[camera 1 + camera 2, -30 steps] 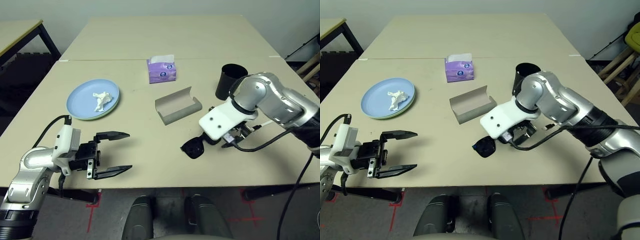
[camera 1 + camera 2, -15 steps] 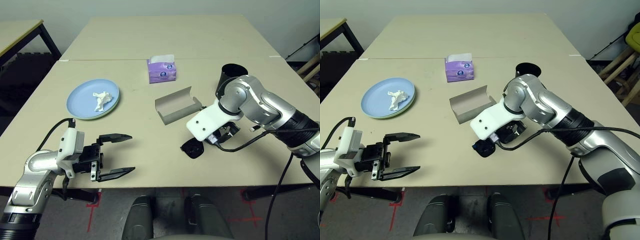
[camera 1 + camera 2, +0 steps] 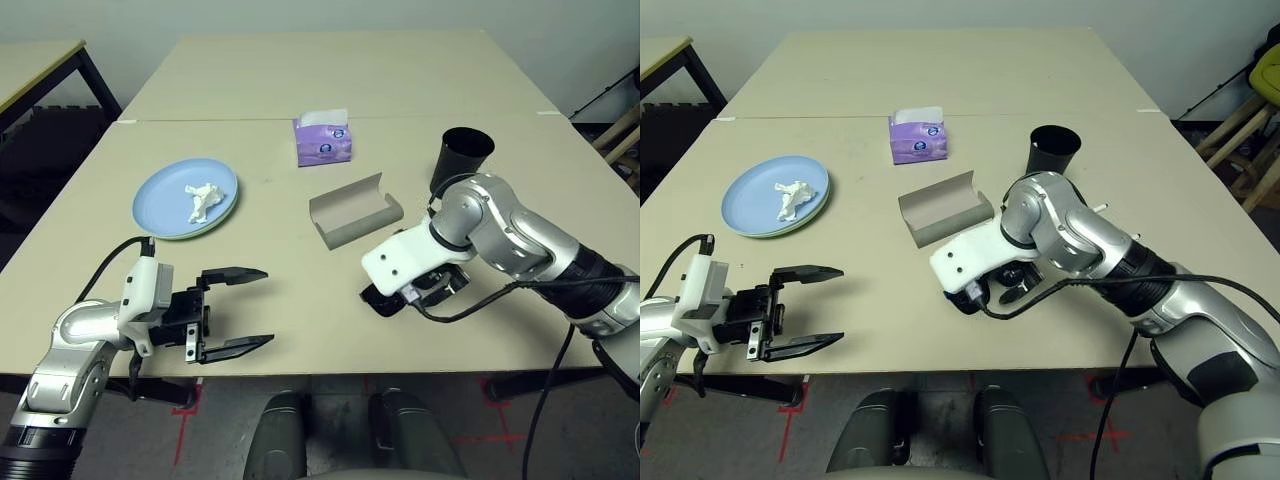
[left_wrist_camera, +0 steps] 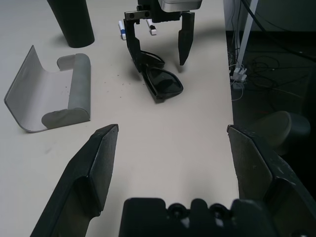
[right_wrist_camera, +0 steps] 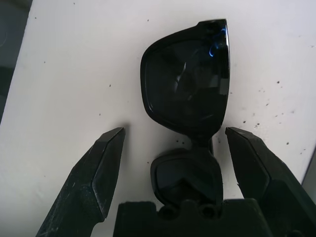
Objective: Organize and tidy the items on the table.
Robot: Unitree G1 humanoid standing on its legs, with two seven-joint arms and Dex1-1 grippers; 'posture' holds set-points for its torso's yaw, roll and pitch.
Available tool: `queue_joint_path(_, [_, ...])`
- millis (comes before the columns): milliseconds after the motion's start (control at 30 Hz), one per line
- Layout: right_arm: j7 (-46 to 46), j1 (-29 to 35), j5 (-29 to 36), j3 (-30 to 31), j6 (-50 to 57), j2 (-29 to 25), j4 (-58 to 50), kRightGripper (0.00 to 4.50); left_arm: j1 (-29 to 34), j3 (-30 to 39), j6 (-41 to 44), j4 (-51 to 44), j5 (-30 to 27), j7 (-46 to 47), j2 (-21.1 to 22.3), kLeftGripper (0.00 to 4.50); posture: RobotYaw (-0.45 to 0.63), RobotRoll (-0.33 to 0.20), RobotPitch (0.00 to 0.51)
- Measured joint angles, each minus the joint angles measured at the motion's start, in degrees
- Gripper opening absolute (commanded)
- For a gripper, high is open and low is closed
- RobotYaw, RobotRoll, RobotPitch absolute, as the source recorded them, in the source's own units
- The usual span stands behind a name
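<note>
**Right gripper straddles the sunglasses**

Across the table [image 4: 197, 128], the right gripper [image 4: 159, 49] points down with its jaws spread wide, one finger either side of the sunglasses [image 4: 160, 79] lying flat. Beside them the grey case [image 4: 52, 94] lies open. The cup [image 4: 73, 20] stands beyond it, two pens [image 4: 121, 29] just past. The left gripper [image 4: 170, 163] is spread apart and empty.
</note>
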Motion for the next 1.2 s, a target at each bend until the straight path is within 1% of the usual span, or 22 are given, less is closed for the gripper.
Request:
queue_joint_path(433, [-3.52, 1.23, -2.83, -1.30, -0.50, -0.02, -0.02, 4.50, -1.28, -0.16, -0.42, 0.03, 0.29, 0.05, -0.40, 4.48, 0.08, 0.000, 0.088])
queue_joint_path(900, [-4.79, 3.80, -3.42, -1.52, -0.42, 0.00, -0.26, 4.50, -1.29, -0.27, -0.45, 0.04, 0.43, 0.10, -0.56, 4.48, 0.08, 0.000, 0.092])
queue_joint_path(1000, [-5.00, 3.85, -3.82, -1.52, -0.40, 0.05, -0.26, 3.85, -1.30, -0.28, -0.47, 0.04, 0.44, 0.10, -0.56, 4.50, 0.08, 0.000, 0.094])
queue_joint_path(1033, [-5.09, 3.85, -3.83, -1.52, -0.41, 0.06, -0.26, 3.52, -1.30, -0.29, -0.47, 0.04, 0.44, 0.10, -0.56, 4.50, 0.08, 0.000, 0.094])
queue_joint_path(1200, [-6.04, 3.87, -3.88, -1.89, -0.56, 0.45, -0.26, 1.56, -1.30, -0.46, -0.47, 0.04, 0.44, 0.12, -0.57, 4.50, 0.08, 0.000, 0.093])
